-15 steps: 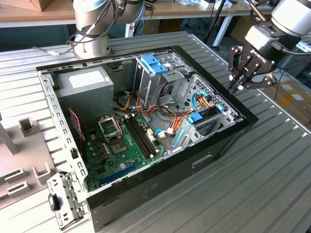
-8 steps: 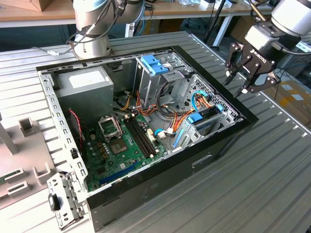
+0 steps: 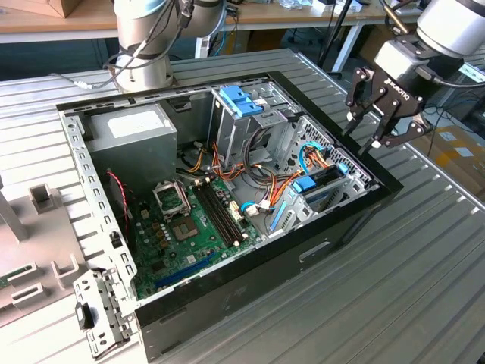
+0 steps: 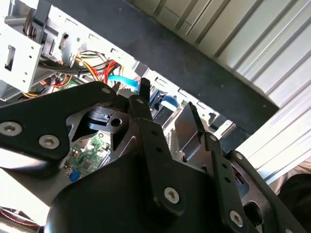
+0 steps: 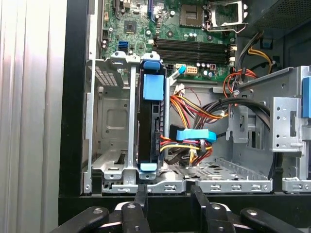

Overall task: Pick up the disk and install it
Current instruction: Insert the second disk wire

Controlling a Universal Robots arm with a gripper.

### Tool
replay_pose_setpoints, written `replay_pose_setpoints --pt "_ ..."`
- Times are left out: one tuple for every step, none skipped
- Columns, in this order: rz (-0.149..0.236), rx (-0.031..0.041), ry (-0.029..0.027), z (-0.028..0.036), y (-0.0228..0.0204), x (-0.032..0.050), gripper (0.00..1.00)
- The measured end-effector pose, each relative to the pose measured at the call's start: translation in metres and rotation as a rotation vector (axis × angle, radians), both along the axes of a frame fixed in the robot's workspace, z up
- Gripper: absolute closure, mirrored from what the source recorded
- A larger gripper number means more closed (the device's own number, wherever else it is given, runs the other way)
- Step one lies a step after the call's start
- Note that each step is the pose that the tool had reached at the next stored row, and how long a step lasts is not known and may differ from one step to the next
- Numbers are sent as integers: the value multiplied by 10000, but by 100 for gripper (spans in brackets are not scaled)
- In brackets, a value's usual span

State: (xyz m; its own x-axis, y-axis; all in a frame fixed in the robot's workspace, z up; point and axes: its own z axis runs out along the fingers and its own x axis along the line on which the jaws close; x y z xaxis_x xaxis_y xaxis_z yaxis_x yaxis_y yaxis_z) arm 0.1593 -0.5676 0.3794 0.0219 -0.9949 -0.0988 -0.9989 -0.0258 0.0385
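The disk (image 5: 150, 121), a dark body with blue rails and a blue end tab, stands on edge in the metal drive cage (image 5: 109, 121) at the front corner of the open computer case (image 3: 250, 250). In the exterior view the disk (image 3: 314, 186) sits near the case's right wall. My gripper (image 3: 364, 138) hangs above and outside that wall, on the exterior view's right, apart from the disk. Its jaws are open with nothing between them. In the first wrist view the gripper (image 5: 170, 194) lines up just outside the case rim, slightly to one side of the disk.
A green motherboard (image 3: 189, 220), a grey power supply (image 3: 136, 136) and bundles of orange and yellow cables (image 5: 194, 145) fill the case. A pale-blue latch (image 3: 241, 98) tops the rear drive cage. The arm's base (image 3: 144, 45) stands behind. A loose metal bracket (image 3: 98, 315) lies on the ribbed table.
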Motion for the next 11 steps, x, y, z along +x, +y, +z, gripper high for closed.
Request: replay_pose_setpoints --pt "-1 3 0 -1 0 -30 52" --pt "0 3 0 -2 0 -45 52" --pt "0 4 0 -2 0 -55 52" --pt "0 3 0 -2 0 -70 52" --pt "0 3 0 -3 0 -85 52" --pt "0 5 0 -6 0 -100 52" --pt "1 3 0 -7 0 -120 52" --pt "1 4 0 -9 0 -134 52" --pt "0 5 0 -11 0 -147 52" --pt "0 5 0 -14 0 -170 52" --pt "0 5 1 -16 0 -186 52"
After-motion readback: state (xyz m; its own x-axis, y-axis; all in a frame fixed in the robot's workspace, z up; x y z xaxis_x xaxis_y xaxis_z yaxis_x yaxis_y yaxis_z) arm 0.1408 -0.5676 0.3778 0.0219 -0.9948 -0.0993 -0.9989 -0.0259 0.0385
